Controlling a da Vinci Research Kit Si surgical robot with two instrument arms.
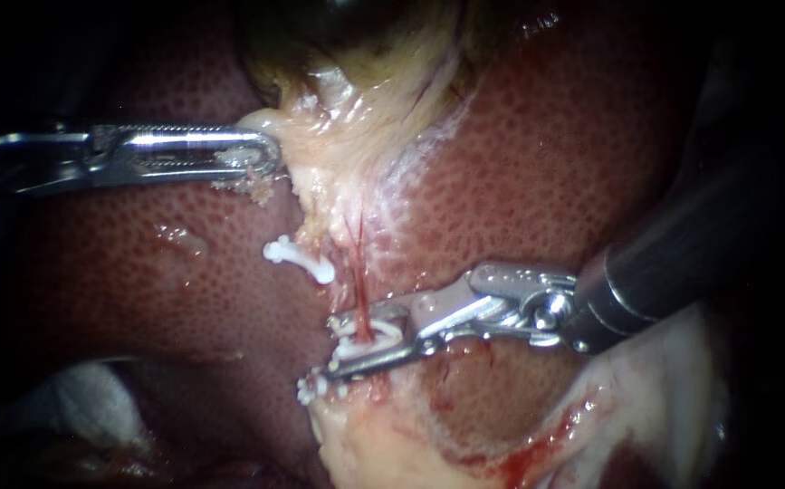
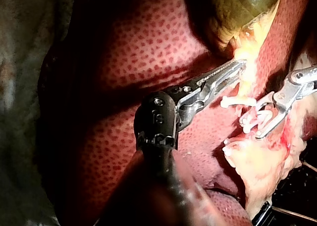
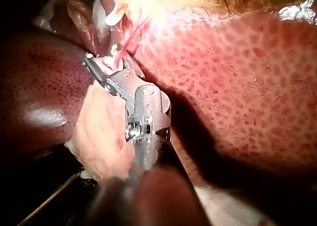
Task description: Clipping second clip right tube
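Observation:
A thin red tube [image 1: 358,272] runs down from the pale tissue under the gallbladder [image 1: 356,36]. My right instrument [image 1: 360,342] comes in from the right, and its jaws straddle this tube with a white clip [image 1: 376,340] held between them. Another white clip [image 1: 320,385] sits just below the jaws, at the edge of pale tissue. A further white clip [image 1: 300,258] sits to the left of the tube, on the lower end of the pale tissue. My left instrument [image 1: 265,154] is shut on pale tissue at the gallbladder's neck. In the right wrist view, my right instrument's jaws [image 3: 105,61] reach the red tube [image 3: 131,35].
Mottled red liver [image 1: 546,163] fills both sides of the field. Pale fatty tissue [image 1: 664,398] with some blood lies under my right instrument's shaft. White gauze [image 1: 84,398] shows at the lower left. In the left wrist view both instruments' tips [image 2: 233,67] [image 2: 273,116] stand close together.

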